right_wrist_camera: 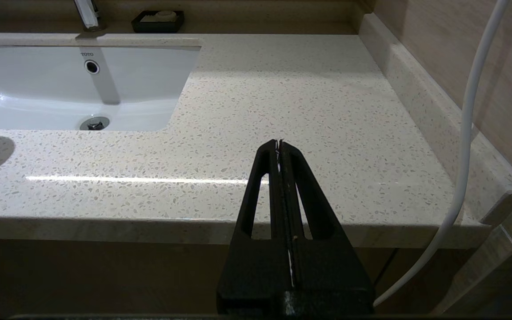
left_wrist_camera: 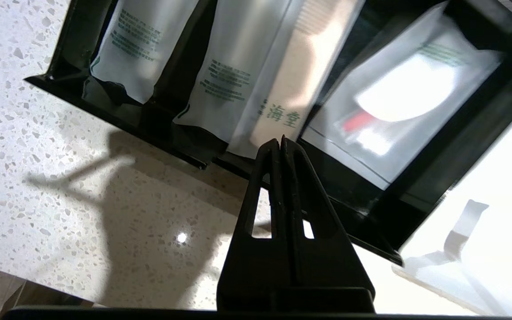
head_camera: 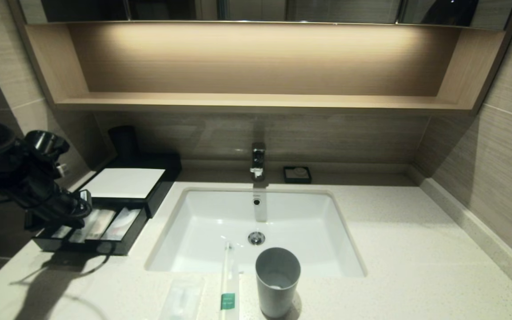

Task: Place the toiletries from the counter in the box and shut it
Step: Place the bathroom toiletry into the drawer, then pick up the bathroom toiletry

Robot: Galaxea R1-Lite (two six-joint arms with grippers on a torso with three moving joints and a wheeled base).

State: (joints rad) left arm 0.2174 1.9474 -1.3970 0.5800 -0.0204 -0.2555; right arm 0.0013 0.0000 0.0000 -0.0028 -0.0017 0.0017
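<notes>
Nearest the robot, on the counter [head_camera: 416, 249] front edge, lay a clear flat packet [head_camera: 181, 298] w/ a paper-wrapped stick [head_camera: 228, 284] just beside it, green band near its close end, far end reaching over the sink [head_camera: 185, 213] rim. A grey cup [head_camera: 277, 281] stood just right of the stick. Right hand [right_wrist_camera: 279, 143] hung off the counter's front edge, fingers pressed together, nothing in them. Farther back on the left, the left hand [left_wrist_camera: 281, 140] hovered over the box [head_camera: 125, 182] w/ its drawer [head_camera: 91, 243] pulled out; fingers pressed together, empty. Packets lay in the drawer's compartments. Tap [head_camera: 258, 161] and soap dish [head_camera: 297, 174] sat at the back.
</notes>
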